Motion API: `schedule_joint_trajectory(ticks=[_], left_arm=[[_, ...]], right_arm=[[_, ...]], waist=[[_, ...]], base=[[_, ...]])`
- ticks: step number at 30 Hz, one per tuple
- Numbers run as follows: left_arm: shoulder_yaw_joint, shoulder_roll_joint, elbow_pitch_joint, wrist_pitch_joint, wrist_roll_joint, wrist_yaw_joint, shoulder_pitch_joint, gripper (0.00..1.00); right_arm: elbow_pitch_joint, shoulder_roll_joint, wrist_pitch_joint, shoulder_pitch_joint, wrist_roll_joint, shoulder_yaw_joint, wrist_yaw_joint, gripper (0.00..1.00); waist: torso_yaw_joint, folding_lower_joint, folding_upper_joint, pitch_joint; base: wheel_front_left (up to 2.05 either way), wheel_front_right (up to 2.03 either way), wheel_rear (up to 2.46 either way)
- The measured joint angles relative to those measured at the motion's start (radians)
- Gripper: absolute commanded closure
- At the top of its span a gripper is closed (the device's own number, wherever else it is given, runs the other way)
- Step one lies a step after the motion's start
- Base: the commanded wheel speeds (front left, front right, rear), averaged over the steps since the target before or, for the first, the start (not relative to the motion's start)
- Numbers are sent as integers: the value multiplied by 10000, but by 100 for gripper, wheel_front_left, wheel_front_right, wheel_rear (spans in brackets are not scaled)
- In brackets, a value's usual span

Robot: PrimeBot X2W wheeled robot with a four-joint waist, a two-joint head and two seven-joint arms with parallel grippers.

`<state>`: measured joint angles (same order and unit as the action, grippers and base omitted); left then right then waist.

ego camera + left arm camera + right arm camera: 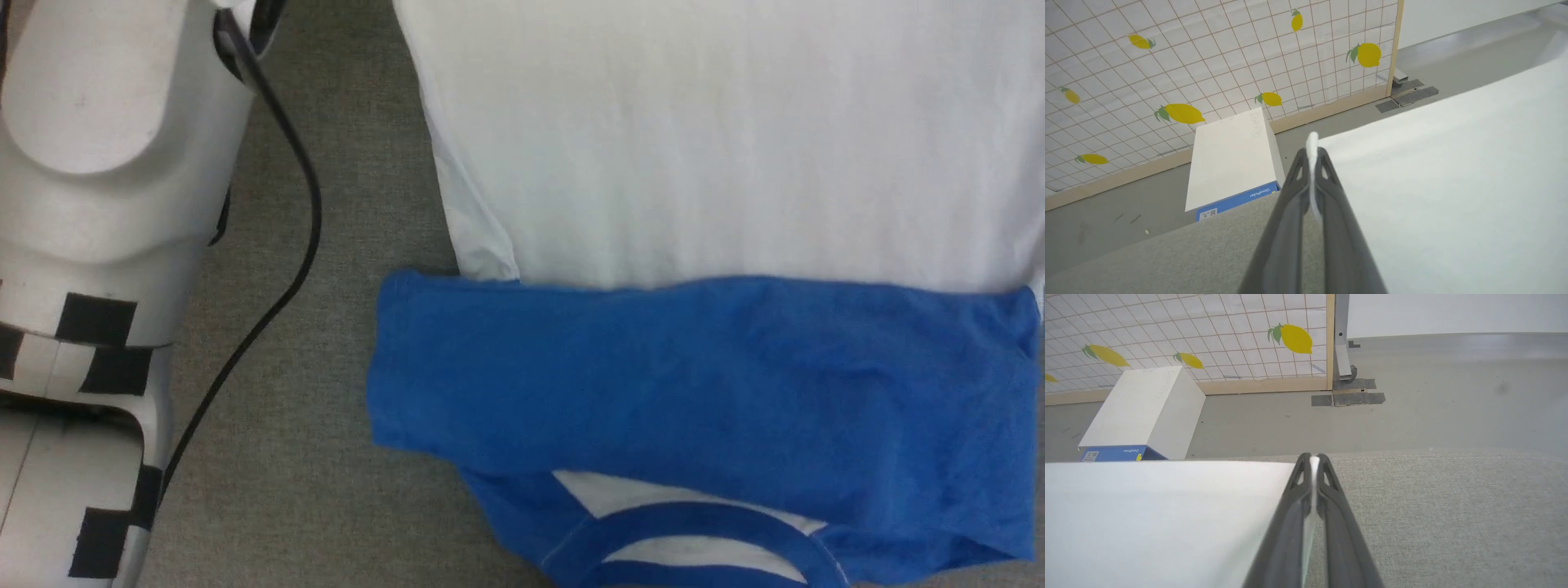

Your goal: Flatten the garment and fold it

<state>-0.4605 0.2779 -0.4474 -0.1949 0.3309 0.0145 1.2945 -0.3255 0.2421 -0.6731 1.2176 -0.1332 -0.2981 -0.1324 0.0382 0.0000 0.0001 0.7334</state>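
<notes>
Now left gripper (pixel 1312 153) clamped on 1 white corner of garment (pixel 718 163), right gripper (pixel 1314 459) clamped on other; cloth stretched between them above grey surface (pixel 326 367). Long axis runs pinched edge to collar (pixel 694 518); fold probably goes collarward over blue sleeves (pixel 702 384).

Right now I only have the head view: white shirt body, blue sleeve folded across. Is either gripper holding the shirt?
Observer: Yes, the left gripper is shut on a white corner of the shirt.
Operator: And the right?
Observer: The right gripper is shut on the other white corner.
Operator: What lies beyond the shirt?
Observer: A white box with a blue end stands on the floor before a lemon-print screen.
</notes>
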Motion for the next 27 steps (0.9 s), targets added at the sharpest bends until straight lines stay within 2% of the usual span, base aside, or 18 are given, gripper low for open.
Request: schedule_joint_trajectory(ticks=[5, 9, 15, 18, 22, 27], left_arm=[[205, 90, -58, 947, 38, -8, 22, 100], [242, 299, 159, 1547, 117, -142, -271, 100], [-19, 665, 1319, 2385, 301, -537, -2141, 100], [-146, 863, 2293, 2828, 345, -562, -3428, 100], [-334, 1204, 3662, 3267, 408, -316, -5331, 100], [-604, 1511, 5208, 3603, 385, 347, -7601, 100]], right_arm=[[-8, 58, 313, 2, -510, 153, 0, 100], [439, 286, 313, -382, -1181, 477, 0, 100], [1712, 713, 98, -2248, -2288, 777, 2, 100], [2441, 757, -67, -3554, -2778, 648, 2, 100], [3427, 606, -228, -5378, -3359, 213, 2, 100], [4648, 19, -249, -7559, -3902, -523, 2, 100]], waist=[[-71, 0, 0, -497], [-102, 0, 0, -991], [-96, 0, 0, -1817], [-80, -1, 0, -2253], [-44, -1, 0, -2825], [30, -1, 0, -3474]], base=[[0, 0, 0], [0, 0, 0], [0, 0, 0], [0, 0, 0], [0, 0, 0], [0, 0, 0]])
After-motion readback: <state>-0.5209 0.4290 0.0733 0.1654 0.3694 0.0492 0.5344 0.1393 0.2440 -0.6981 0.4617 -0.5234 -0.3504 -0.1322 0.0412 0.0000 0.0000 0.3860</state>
